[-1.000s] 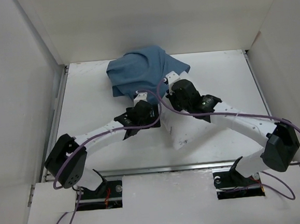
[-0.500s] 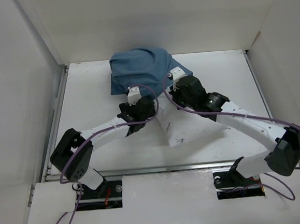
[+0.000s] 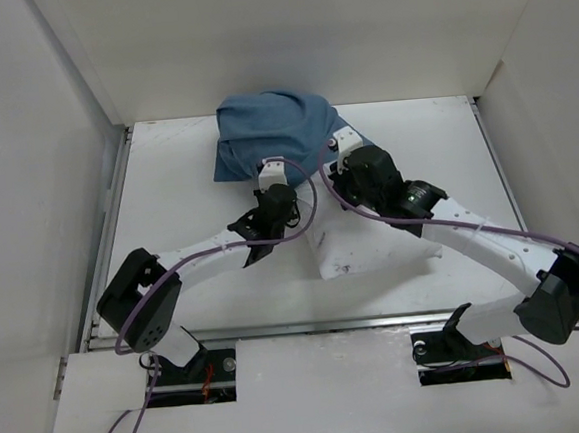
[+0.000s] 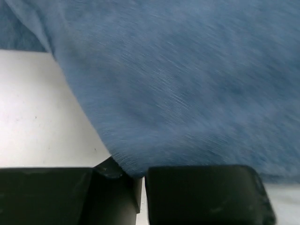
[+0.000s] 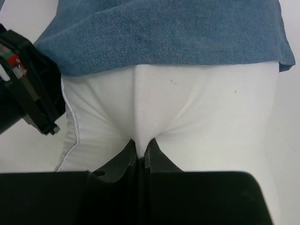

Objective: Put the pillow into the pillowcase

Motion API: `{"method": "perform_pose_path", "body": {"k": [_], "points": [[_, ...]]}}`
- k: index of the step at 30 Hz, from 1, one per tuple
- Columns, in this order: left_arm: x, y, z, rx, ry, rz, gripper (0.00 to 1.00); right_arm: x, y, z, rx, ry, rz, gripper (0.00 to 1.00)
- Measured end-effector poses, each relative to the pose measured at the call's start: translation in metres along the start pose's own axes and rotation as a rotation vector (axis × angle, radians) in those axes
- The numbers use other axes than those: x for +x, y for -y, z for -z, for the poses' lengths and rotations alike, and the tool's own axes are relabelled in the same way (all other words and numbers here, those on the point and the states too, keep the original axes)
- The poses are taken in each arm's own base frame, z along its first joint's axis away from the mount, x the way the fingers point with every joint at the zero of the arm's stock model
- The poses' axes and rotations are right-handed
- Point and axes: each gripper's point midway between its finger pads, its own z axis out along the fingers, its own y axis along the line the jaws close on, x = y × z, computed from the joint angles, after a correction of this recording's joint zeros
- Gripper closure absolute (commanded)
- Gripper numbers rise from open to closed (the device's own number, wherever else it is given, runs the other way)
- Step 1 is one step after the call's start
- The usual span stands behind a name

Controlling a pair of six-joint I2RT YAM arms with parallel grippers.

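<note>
The slate-blue pillowcase (image 3: 273, 133) lies bunched at the back middle of the table, its hem (image 5: 164, 51) draped over the far end of the white pillow (image 3: 372, 250). The pillow's near end sticks out toward the arms. My left gripper (image 3: 273, 181) is at the pillowcase's near edge. In the left wrist view its jaws (image 4: 138, 176) are shut on a pinch of the blue cloth (image 4: 187, 84). My right gripper (image 3: 337, 161) is shut on a fold of the pillow (image 5: 187, 112), with the fold squeezed between its fingertips (image 5: 142, 149).
White enclosure walls stand at the left (image 3: 37, 196), back (image 3: 295, 35) and right (image 3: 564, 135) of the white table (image 3: 167, 186). The left arm's wrist (image 5: 23, 89) sits close beside the pillow's left edge. Purple cables loop off both arms.
My left gripper moved up to the pillowcase's near edge and closed on it. The right arm raised the pillow a little, and the pillowcase stayed bunched up toward the rear.
</note>
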Motion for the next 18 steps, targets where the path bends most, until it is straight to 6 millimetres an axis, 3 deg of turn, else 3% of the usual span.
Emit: {"method": "perform_pose_path", "body": {"k": [4,9,14,18], "points": [[-0.008,0.012,0.014,0.044,0.012,-0.034,1.0,-0.007,0.0,-0.011,0.009,0.126,-0.054,1.0],[-0.036,0.032,0.063,0.181,0.039,-0.056,1.0,-0.011,0.002,-0.032,0.016,0.397,-0.16,1.0],[-0.058,0.038,0.098,0.29,0.026,-0.067,1.0,-0.055,-0.008,-0.053,-0.032,0.667,-0.269,1.0],[-0.067,0.05,0.114,0.358,-0.021,-0.084,1.0,-0.081,-0.01,-0.075,-0.02,0.757,-0.334,1.0]]}}
